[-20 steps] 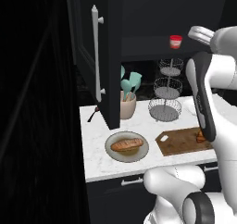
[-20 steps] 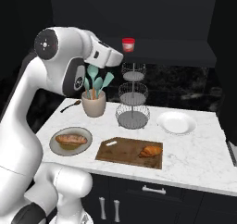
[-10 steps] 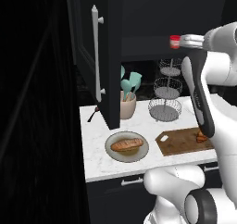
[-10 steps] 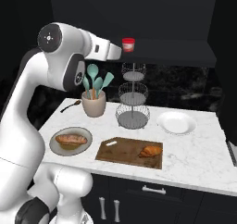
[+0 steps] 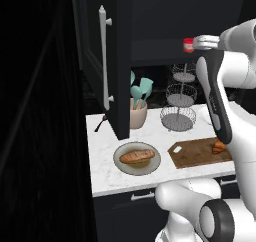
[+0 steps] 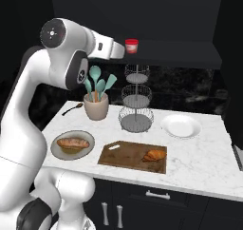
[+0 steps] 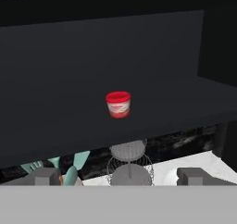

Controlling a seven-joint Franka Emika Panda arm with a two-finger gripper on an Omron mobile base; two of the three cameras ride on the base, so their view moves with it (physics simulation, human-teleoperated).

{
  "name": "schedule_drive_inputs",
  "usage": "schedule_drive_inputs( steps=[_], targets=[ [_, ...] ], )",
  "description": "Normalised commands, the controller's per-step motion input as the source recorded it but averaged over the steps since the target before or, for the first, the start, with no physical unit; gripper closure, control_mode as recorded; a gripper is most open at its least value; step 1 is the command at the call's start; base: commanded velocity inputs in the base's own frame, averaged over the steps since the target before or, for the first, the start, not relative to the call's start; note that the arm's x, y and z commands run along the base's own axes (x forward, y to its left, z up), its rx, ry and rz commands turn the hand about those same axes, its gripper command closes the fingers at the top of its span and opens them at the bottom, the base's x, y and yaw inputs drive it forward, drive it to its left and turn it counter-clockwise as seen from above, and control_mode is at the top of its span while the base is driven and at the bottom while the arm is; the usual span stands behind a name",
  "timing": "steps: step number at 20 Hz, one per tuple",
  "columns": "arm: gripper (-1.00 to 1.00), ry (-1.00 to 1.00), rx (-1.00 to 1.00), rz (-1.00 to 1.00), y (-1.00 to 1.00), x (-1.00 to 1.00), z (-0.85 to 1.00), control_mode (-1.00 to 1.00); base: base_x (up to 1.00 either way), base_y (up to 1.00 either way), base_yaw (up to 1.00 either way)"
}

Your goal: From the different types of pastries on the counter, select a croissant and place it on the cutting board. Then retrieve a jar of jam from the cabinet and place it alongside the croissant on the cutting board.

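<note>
Croissant done: small orange-brown curved croissant [image 6: 155, 155] sits on dark brown wooden cutting board [image 6: 133, 157], lower centre. Now jam step. Gripper [image 7: 121, 177] jaws wide open, empty, facing small red jar w/ pale band [image 7: 118, 104] on dark cabinet shelf [image 7: 176, 114], mid-frame. Next: advance, straddle jar, close.

This is a rendered home kitchen: a white marble counter [image 6: 199, 162] over black drawers, with a tall black cabinet [image 5: 107, 61] hung above at twelve o'clock. At ten o'clock stands a utensil crock [image 6: 96, 108], a wire tiered basket [image 6: 135, 100] beside it.
</note>
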Motion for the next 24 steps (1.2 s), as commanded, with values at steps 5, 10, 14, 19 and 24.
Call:
schedule_drive_inputs(
  steps=[5,10,14,19,24],
  targets=[
    [-1.0,0.0,0.0,0.0,-0.08,0.16,0.0,-1.0,0.0,0.0,0.0],
    [-1.0,0.0,0.0,0.0,-0.02,0.21,0.0,-1.0,0.0,0.0,0.0],
    [-1.0,0.0,0.0,0.0,-0.03,0.11,-0.03,-1.0,0.0,0.0,0.0],
    [-1.0,-0.04,0.0,0.0,0.0,0.22,-0.01,-1.0,0.0,0.0,0.0],
    [-1.0,0.0,0.0,0.0,0.0,0.34,0.2,-1.0,0.0,0.0,0.0]
  ],
)
